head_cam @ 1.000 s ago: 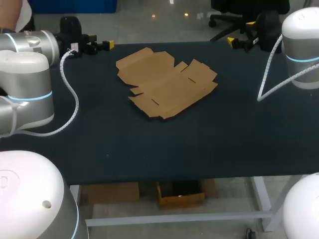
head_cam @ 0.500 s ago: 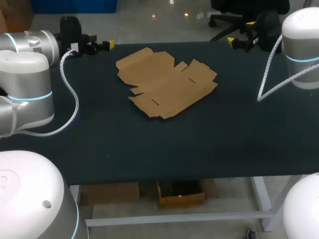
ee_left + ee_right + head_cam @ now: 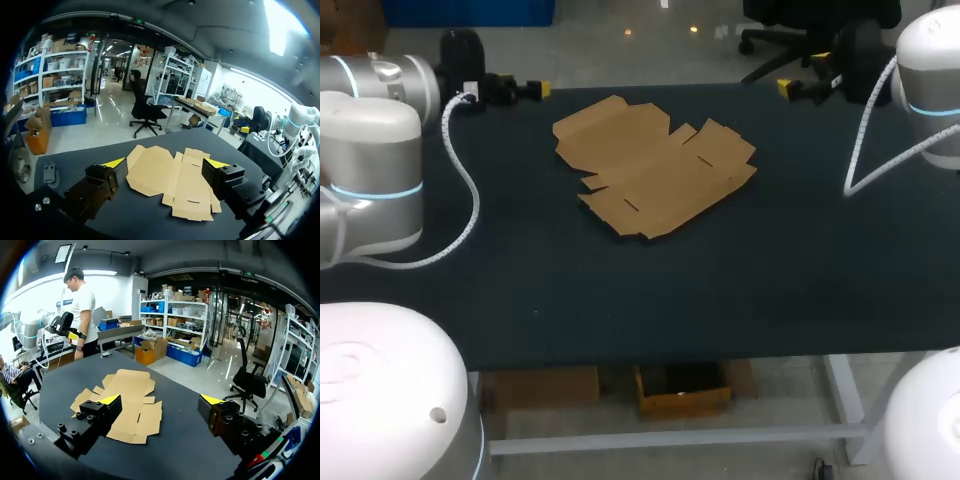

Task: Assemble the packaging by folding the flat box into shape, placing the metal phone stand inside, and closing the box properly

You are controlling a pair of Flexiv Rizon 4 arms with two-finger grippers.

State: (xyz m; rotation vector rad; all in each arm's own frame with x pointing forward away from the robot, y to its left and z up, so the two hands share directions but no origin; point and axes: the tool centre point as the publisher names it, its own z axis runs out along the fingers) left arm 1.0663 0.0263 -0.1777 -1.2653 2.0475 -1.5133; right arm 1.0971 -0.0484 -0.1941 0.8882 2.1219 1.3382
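Lying flat on the dark surface [image 3: 620,290]: the brown cardboard flat box [image 3: 655,165], unfolded, every flap spread out level. Slots and crease lines show on its upper face.

Entry, left pincer [image 3: 525,90]: sits to the left of the flat box, out past its far-left corner, well apart from the cardboard. Its fingers point toward the flat box. In the left wrist view the left pincer [image 3: 165,162] is spread wide, with its yellow tips far apart and gripping nothing. The flat box [image 3: 175,182] lies ahead of the fingers, seen through the gap between them, down on the surface and untouched.

Entry, right pincer [image 3: 802,88]: sits to the right of the flat box, out past its far-right flap, also well apart from it. In the right wrist view the right pincer [image 3: 160,399] is likewise spread wide and empty. The flat box [image 3: 125,405] lies ahead of it, nearer one finger's side than the other, with no contact.

White coiled cable [image 3: 465,190] hangs from the left arm and loops to the left of the flat box. A second coiled cable [image 3: 865,140] hangs from the right arm, to the right of the flat box. Neither cable touches the cardboard
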